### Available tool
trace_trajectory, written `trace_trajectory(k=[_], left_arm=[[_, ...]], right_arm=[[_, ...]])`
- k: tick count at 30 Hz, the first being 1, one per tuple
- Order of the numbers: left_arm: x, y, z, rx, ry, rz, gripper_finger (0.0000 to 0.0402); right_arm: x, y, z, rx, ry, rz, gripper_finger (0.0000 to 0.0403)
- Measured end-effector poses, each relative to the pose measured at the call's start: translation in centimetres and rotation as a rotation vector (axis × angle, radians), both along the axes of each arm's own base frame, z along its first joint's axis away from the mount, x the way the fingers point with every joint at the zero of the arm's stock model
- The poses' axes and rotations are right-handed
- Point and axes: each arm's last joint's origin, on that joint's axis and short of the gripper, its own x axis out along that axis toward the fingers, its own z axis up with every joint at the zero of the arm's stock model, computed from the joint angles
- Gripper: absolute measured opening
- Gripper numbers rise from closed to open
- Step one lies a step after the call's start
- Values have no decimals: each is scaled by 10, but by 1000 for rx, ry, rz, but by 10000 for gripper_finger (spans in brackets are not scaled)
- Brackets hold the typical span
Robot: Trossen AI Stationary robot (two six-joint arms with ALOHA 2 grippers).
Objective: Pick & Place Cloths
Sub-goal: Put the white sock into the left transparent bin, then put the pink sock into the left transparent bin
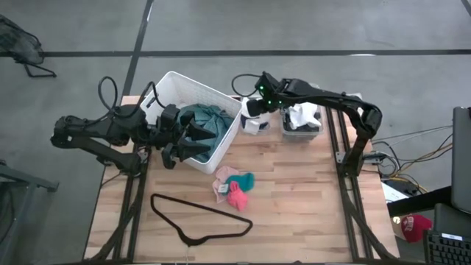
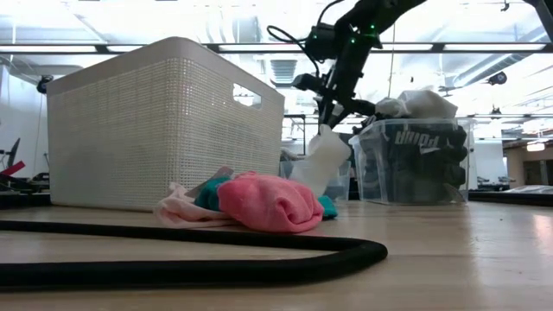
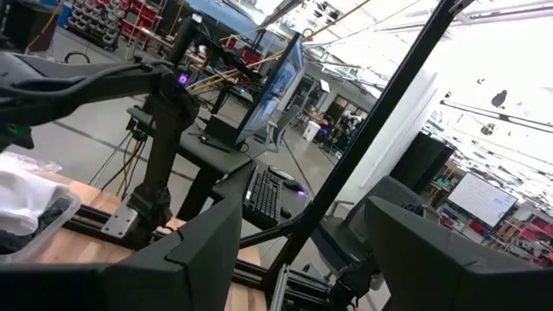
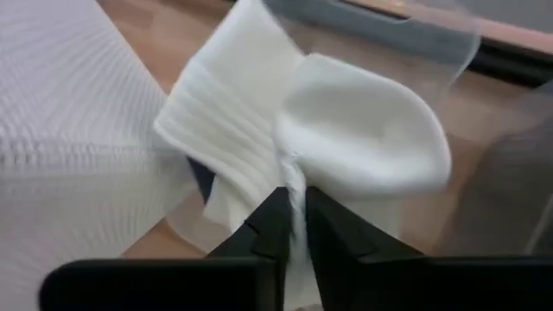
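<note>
My right gripper (image 1: 255, 110) hangs between the white basket (image 1: 176, 87) and a clear bin (image 1: 302, 132), shut on a white sock-like cloth (image 2: 321, 160). A large teal-green cloth (image 1: 208, 120) lies in the basket. Small pink and teal pieces (image 1: 234, 188) lie in a heap on the table's middle, and they also show in the low view as the pink piece (image 2: 263, 203). White and black cloths (image 1: 302, 116) fill the clear bin. My left gripper (image 1: 199, 143) hovers open over the basket's near left part, with nothing between its fingers (image 3: 207, 250). My right gripper pinches a gathered fold of the white cloth (image 4: 294, 177) between its two fingers (image 4: 270, 220). The fingers slant down from the table's right and far side. The cloth hangs slack below them (image 2: 315, 173). The pink heap hides its lower end in the low view.
A black hanger (image 1: 199, 217) lies near the table's front edge, left of the middle. The basket stands at the far left and the clear bin (image 2: 415, 160) at the far right. Bare wood (image 1: 309, 199) shows on the near right.
</note>
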Motion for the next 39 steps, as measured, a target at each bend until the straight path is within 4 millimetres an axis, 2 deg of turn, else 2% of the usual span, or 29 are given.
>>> trace_trajectory(k=[5, 12, 15, 18, 26, 31, 35, 39], left_arm=[[0, 0, 0, 0, 0, 0, 250], [0, 0, 0, 1, 0, 0, 250], [0, 0, 0, -2, 0, 0, 250], [0, 0, 0, -10, 1, -2, 250], [0, 0, 0, -13, 1, -11, 250], [0, 0, 0, -4, 0, -10, 250], [0, 0, 0, 12, -2, 0, 250], [0, 0, 0, 7, -1, 3, 250]], right_arm=[[9, 11, 7, -3, -30, 60, 89], [26, 30, 39, -75, -111, 167, 168], [32, 47, 54, -115, -122, 269, 193], [34, 74, 59, -124, -44, 415, 209], [43, 154, 49, -121, 33, 705, 227], [42, 206, 33, -111, 65, 956, 236], [44, 233, 11, -107, 33, 1027, 237], [47, 251, -17, -107, -50, 1055, 228]])
